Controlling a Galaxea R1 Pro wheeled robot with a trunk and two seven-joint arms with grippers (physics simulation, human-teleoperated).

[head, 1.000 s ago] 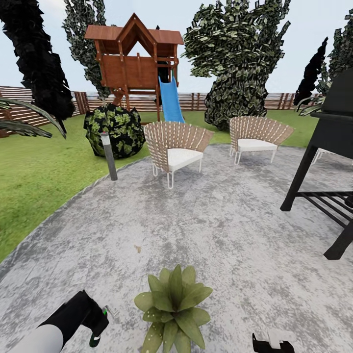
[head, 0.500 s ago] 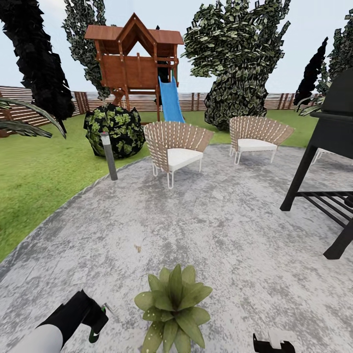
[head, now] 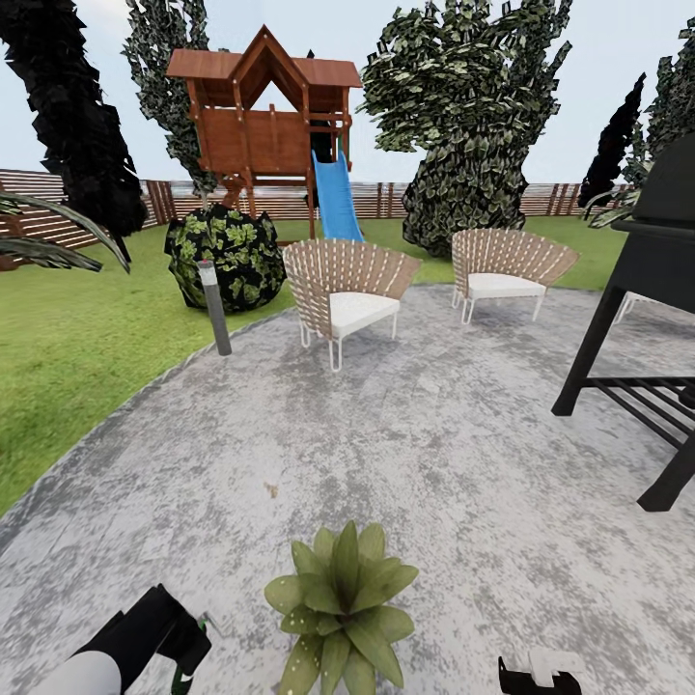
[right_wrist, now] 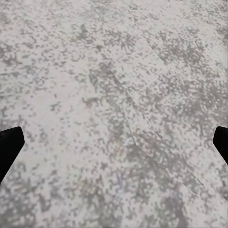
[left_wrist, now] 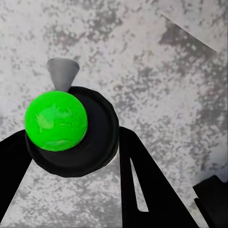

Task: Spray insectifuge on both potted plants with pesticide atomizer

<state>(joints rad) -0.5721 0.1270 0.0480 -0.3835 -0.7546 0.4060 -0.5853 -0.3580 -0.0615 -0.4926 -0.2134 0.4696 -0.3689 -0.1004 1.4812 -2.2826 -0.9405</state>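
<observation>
At lower left, the left gripper (head: 188,645) clamps the pesticide atomizer (left_wrist: 66,126) beside the potted plant (head: 340,605) on the patio (head: 434,463), nozzle possibly misaimed so spray misses leaves; right gripper (right_wrist: 114,142) jaws apart.

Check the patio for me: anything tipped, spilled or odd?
Nothing stands out. The potted plant stands upright on the stone patio, both wicker chairs are on their legs, and no spill shows. The left end effector grips the pesticide atomizer beside the plant; the right end effector is open over bare stone.
</observation>
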